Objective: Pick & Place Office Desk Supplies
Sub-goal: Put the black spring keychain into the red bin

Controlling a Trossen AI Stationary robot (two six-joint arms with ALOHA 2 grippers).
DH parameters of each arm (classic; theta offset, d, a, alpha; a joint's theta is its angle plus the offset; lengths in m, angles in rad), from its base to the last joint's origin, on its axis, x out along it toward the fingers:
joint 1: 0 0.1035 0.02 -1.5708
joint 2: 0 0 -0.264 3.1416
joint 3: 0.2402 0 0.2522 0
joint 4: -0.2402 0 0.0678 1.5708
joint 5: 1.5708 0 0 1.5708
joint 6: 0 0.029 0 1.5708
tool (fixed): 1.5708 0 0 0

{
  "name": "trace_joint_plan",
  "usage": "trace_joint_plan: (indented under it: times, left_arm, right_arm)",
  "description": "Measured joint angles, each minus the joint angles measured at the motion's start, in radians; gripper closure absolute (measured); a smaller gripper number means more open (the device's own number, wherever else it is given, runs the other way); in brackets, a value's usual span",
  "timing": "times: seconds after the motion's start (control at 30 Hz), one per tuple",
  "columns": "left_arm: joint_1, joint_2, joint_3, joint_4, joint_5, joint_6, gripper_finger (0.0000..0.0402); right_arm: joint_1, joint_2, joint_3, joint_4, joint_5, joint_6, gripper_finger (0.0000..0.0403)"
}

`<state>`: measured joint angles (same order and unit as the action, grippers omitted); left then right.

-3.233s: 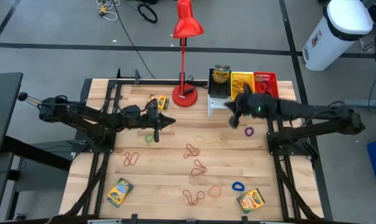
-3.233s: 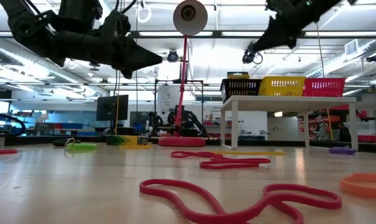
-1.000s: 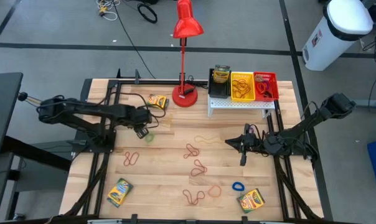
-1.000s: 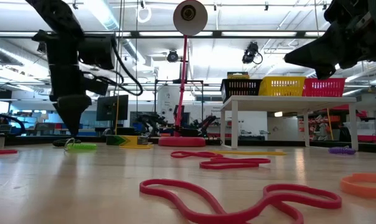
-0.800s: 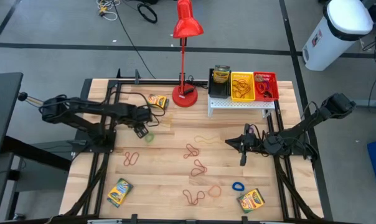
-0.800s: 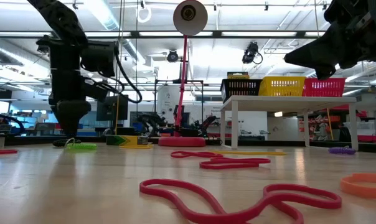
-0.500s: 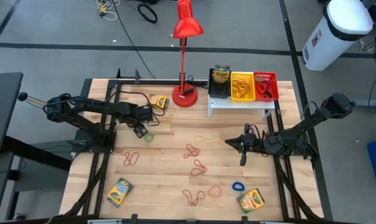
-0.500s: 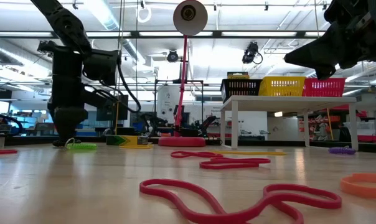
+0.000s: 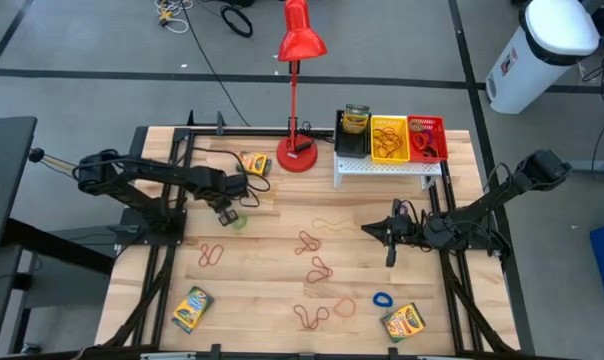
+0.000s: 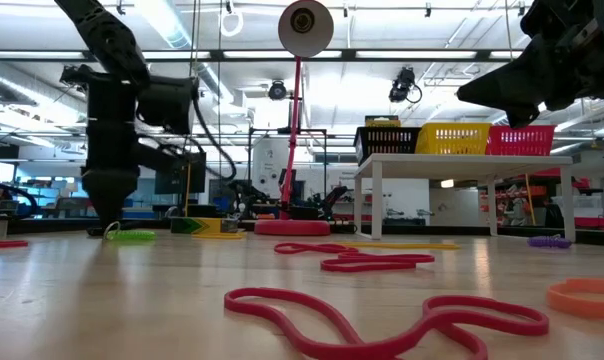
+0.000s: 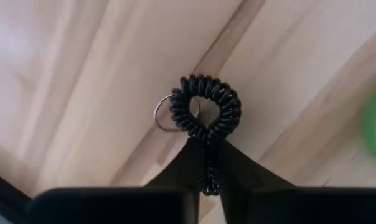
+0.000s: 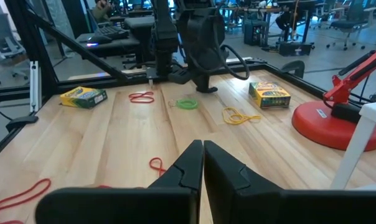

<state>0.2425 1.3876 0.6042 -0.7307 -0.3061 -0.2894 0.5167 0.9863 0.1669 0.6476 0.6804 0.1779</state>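
A black coiled band (image 11: pixel 205 112) with a small metal ring (image 11: pixel 162 118) lies at the table's left, and my left gripper (image 9: pixel 225 212) is shut on it, pointing steeply down. A green band (image 9: pixel 239 221) lies just beside it on the wood. My right gripper (image 9: pixel 367 230) hangs shut and level over the table's right half, holding nothing. Three mesh bins, black (image 9: pixel 353 136), yellow (image 9: pixel 388 140) and red (image 9: pixel 428 139), stand on a white riser at the far right. Crayon boxes lie far left (image 9: pixel 253 163), near left (image 9: pixel 192 308) and near right (image 9: pixel 403 322). My left gripper pinches the coiled band where its two strands meet (image 11: pixel 206 163) between both fingers. The fingers come from above, slanting steeply down. The open loop (image 11: pixel 203 93) and the ring stick out past the fingertips against the wood; whether they rest on it I cannot tell.
Red bands (image 9: pixel 211 255), (image 9: pixel 308 242), (image 9: pixel 319 270), (image 9: pixel 309 316), a yellow one (image 9: pixel 330 222), an orange one (image 9: pixel 344 306) and a blue one (image 9: pixel 382 299) lie scattered mid-table. The red desk lamp's base (image 9: pixel 296 156) stands at the far middle.
My left gripper has rolled about the line it points along, coming down and across to the spot beside the green band. My right arm has moved down and across, away from the bins.
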Motion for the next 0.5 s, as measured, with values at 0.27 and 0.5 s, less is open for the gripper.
trace_joint_plan:
  times: [0.27, 0.5]
  left_arm:
    - [-0.125, -0.064, 0.092, 0.12, -0.135, 0.057, 0.0378]
    - [-0.246, -0.055, 0.094, 0.455, -0.127, 0.202, 0.0396]
  right_arm:
    - [0.0, 0.0, 0.0, 0.0, 0.0, -0.003, 0.0379]
    - [0.0, 0.01, -0.001, -0.001, -0.009, -0.002, 0.0379]
